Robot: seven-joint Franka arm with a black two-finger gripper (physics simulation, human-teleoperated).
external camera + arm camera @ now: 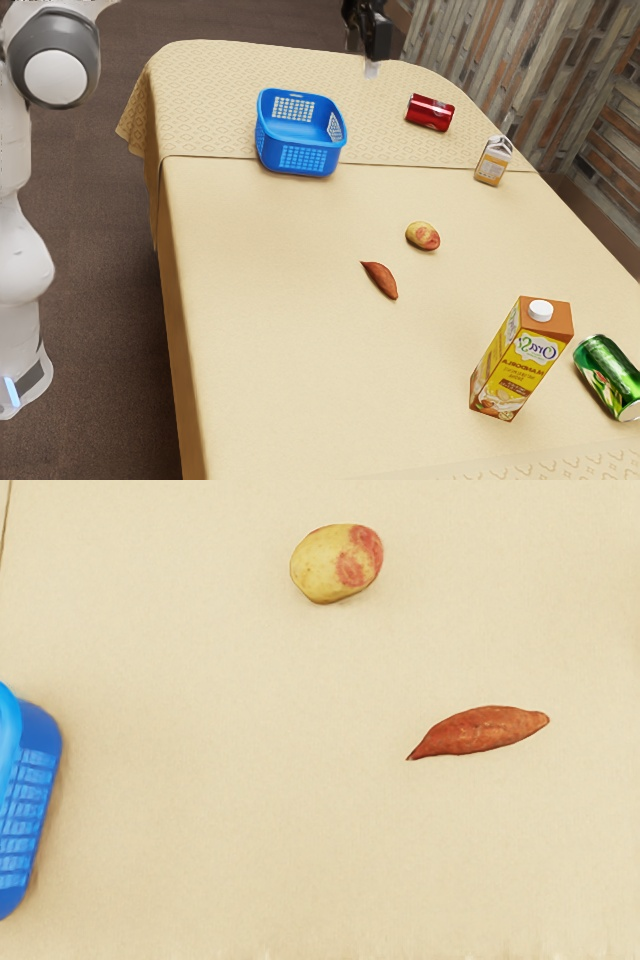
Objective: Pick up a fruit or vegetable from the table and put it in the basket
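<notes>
Exterior view: the gripper (pixel 371 68) hangs at the top of the frame, right of centre, above the table (pixel 270 350), and whether it is set wide or narrow I cannot tell. The two candidates, a reddish-brown sweet potato (pixel 381 280) and a rounder yellow-and-red fruit or potato (pixel 423 236), lie near each other right of centre, while the blue basket (pixel 300 162) stands in the upper left-centre. In the wrist view both lie apart from the basket. The sweet potato is slim and tapered, so a grasp near its pointed tip or along its length could make it twist or slip out; closing across its thick middle looks safer. The rounder piece might roll if one side is pushed first. Later, carrying too low could catch the basket's rim and tip it, and an early release could drop the piece outside
</notes>
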